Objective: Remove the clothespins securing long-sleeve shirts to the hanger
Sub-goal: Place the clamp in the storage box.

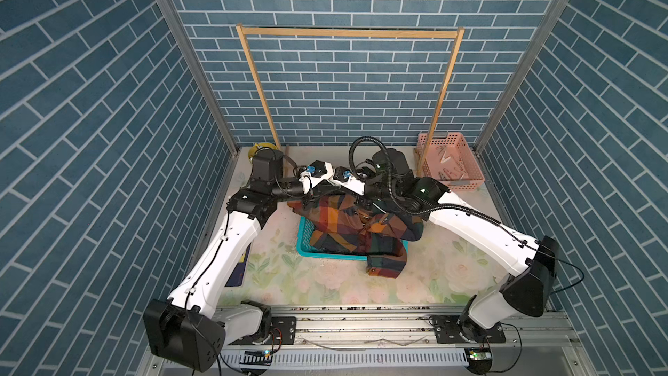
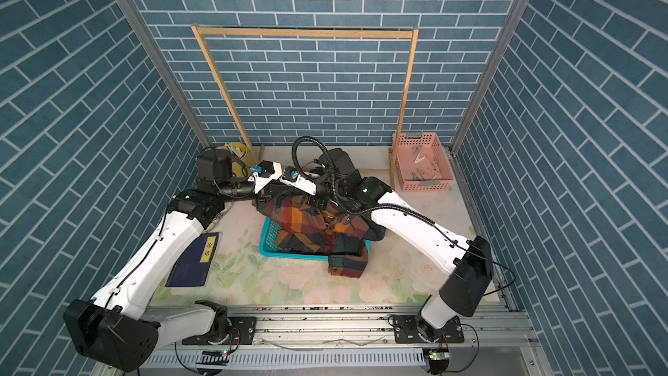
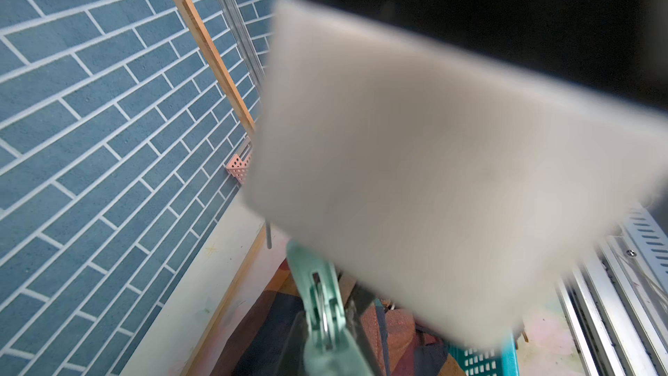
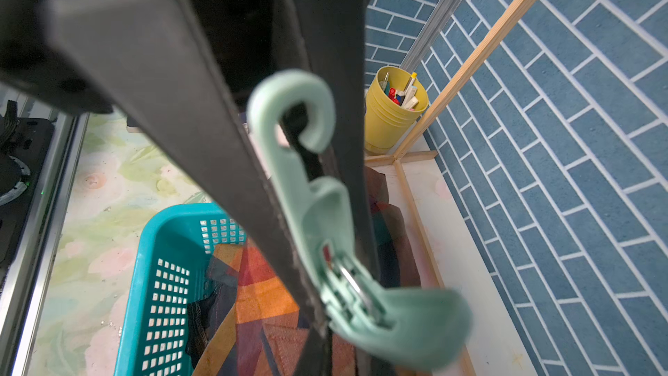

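Hard against the left wrist lens, a blurred pale slab (image 3: 433,175) blocks most of that view; likely the other arm's casing. Below it a green clip (image 3: 320,298) stands between dark shapes that I take for the left fingers (image 1: 307,201), which appear to pinch it, though this is at the frame edge

Right wrist view: right fingers (image 4: 202,139) pressed onto the same clip (image 4: 318,211), mint-green, with a hooked tail and a wire spring showing. Its mouth end is blurred, but it bites no cloth

Both top views: the arms meet at the far edge of the shirt (image 1: 339,226), fingers pointing mostly sideways toward each other above it

Step in hand, by my reading: a handover, both arms on one clip. The next move calls for one hand to let go of the clip while the other keeps hold. After that, carry to the pink basket (image 1: 464,185) in the far right corner, which holds other clips; probably the drop place

Shirt: plaid in orange, dark red, navy and green, heaped in a teal basket (image 1: 303,244) mid-table (image 1: 325,283). Its far edge is raised under the fingers, and one fold spills over the near rim onto the table. Hanger in plain view in both top views: the wooden frame behind the basket
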You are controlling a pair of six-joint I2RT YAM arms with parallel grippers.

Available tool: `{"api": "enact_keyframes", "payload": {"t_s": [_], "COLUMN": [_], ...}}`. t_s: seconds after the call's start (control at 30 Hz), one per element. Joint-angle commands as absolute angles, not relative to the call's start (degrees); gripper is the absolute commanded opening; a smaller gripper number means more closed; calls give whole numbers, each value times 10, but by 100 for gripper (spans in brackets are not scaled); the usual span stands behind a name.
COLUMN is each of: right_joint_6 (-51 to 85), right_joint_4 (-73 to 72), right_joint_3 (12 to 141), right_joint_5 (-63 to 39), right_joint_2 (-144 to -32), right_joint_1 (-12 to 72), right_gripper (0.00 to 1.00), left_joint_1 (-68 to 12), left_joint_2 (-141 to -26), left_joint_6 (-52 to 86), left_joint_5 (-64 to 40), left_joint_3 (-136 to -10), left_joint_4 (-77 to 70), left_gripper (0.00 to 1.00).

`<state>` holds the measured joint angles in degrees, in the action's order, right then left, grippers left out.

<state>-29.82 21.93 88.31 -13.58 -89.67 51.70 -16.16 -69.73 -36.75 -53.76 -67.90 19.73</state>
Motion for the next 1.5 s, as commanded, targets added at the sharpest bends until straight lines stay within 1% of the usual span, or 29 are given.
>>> {"api": "enact_keyframes", "payload": {"t_s": [0.0,0.1,0.13,0.17,0.27,0.37,0.43,0.47,0.53,0.7,0.83,0.97,1.33,1.47], "right_joint_6": [-294,-293,-292,-292,-287,-265,-247,-239,-223,-161,-89,-37,13,20], "right_joint_4": [188,186,186,188,182,166,158,153,137,114,94,58,-5,-18], "right_joint_3": [879,874,874,875,870,858,850,842,828,818,820,803,777,775], "right_joint_5": [-140,-146,-148,-151,-168,-192,-205,-206,-206,-205,-214,-199,-181,-156], "right_joint_2": [-865,-860,-859,-860,-855,-837,-823,-815,-799,-787,-801,-811,-815,-823], "right_joint_1": [522,521,520,521,519,508,494,488,479,474,475,483,507,510], "right_gripper": [0,0,0,0,0,24,36,39,42,43,41,39,39,38], "left_joint_1": [-170,-170,-170,-170,-170,-169,-169,-169,-169,-170,-170,-169,-170,-170], "left_joint_2": [-690,-689,-690,-690,-690,-689,-689,-689,-686,-682,-672,-666,-662,-660], "left_joint_6": [-370,-380,-381,-385,-395,-409,-411,-412,-410,-393,-372,-360,-355,-354], "left_joint_5": [-545,-545,-547,-554,-559,-557,-555,-554,-547,-531,-512,-495,-479,-479], "left_joint_3": [-675,-674,-674,-674,-671,-666,-664,-663,-660,-650,-636,-626,-621,-620], "left_joint_4": [226,231,232,234,236,243,243,241,233,206,167,142,126,124], "left_gripper": [13,13,10,4,1,0,0,0,0,0,0,0,0,0]}}
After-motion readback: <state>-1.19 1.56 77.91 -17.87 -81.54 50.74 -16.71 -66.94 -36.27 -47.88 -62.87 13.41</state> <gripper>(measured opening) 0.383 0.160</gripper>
